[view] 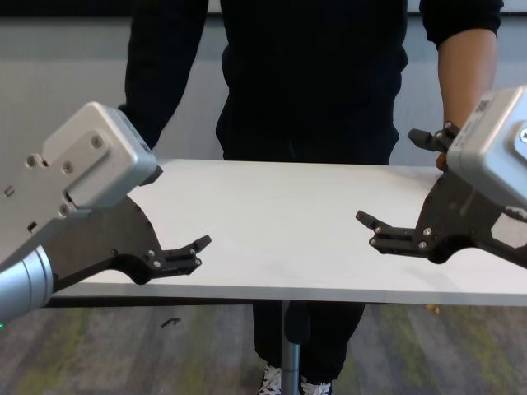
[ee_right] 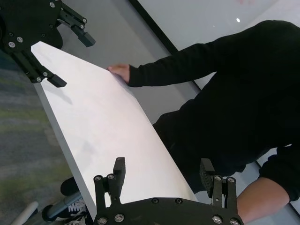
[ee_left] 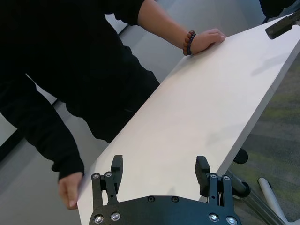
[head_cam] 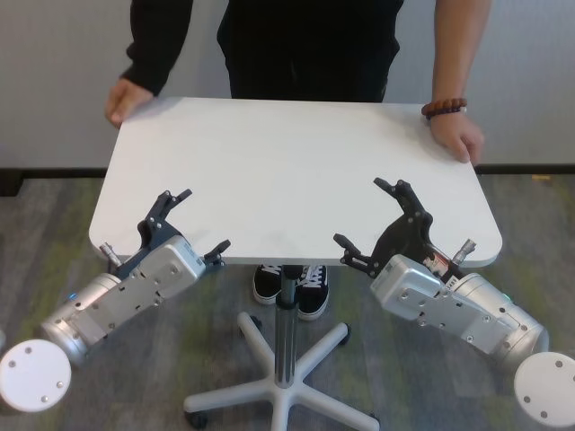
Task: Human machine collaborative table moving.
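The white table (head_cam: 287,171) stands before me on a grey pole (head_cam: 286,314). The human (head_cam: 310,45), in black, stands at its far side with one hand (head_cam: 126,99) on the far left corner. The other hand (head_cam: 458,136), with a bead bracelet (head_cam: 445,108), rests on the far right corner. My left gripper (head_cam: 199,222) is open over the near left edge, holding nothing. My right gripper (head_cam: 370,222) is open over the near right edge, also empty. The wrist views show each open gripper (ee_left: 159,168) (ee_right: 164,171) over the tabletop.
A white five-star wheeled base (head_cam: 283,382) sits under the table on grey carpet. The human's black-and-white shoes (head_cam: 289,283) stand just behind the pole. A pale wall runs behind the human.
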Robot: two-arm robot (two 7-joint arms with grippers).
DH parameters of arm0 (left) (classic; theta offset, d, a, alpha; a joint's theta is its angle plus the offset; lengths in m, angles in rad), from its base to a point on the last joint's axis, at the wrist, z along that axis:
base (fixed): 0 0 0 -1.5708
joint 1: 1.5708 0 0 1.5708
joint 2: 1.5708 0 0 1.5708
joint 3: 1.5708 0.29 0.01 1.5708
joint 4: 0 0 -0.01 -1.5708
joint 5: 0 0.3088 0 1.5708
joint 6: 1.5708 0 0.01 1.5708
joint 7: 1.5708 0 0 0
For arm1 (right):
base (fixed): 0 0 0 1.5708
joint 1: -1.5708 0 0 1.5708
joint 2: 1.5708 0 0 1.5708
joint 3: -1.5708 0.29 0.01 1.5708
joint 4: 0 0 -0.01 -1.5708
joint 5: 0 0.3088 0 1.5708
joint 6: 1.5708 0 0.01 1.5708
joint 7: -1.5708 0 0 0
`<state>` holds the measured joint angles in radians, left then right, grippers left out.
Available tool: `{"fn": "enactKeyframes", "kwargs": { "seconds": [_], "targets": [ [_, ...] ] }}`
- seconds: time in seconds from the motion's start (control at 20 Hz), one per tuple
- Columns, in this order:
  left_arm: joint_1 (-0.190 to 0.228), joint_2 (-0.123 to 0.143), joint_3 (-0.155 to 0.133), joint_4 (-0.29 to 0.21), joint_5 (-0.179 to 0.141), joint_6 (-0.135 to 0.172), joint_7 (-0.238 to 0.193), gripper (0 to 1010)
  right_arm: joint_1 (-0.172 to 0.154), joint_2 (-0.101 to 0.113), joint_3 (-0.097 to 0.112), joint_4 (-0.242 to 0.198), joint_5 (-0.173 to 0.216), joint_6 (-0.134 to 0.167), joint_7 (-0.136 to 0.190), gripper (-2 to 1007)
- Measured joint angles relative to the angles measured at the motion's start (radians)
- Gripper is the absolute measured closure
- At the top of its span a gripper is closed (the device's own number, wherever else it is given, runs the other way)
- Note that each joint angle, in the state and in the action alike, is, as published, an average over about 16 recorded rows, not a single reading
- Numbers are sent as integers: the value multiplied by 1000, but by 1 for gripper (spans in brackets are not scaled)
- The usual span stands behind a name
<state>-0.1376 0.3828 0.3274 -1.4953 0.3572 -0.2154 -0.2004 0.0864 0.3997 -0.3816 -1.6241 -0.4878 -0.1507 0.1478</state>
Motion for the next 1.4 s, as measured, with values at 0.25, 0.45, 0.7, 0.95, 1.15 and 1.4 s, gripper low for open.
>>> {"fn": "enactKeyframes", "kwargs": {
  "seconds": [0.25,0.45,0.7,0.95,1.15,1.4],
  "targets": [
    [0,0,0,0,1,0,0,9,1,0,0,1,1,0,1,5],
    [1,0,-1,-1,1,0,0,9,1,0,-1,2,1,-1,2,5],
    [1,0,-1,-1,2,0,0,9,1,1,-1,3,1,-1,2,5],
    [1,0,-1,-1,2,0,0,9,2,1,-1,3,2,-1,3,5],
    [1,0,-1,-2,2,0,0,9,2,1,-2,3,2,-1,3,5],
    [1,0,-1,-2,2,0,0,9,2,1,-2,3,2,-1,3,5]
  ]
}}
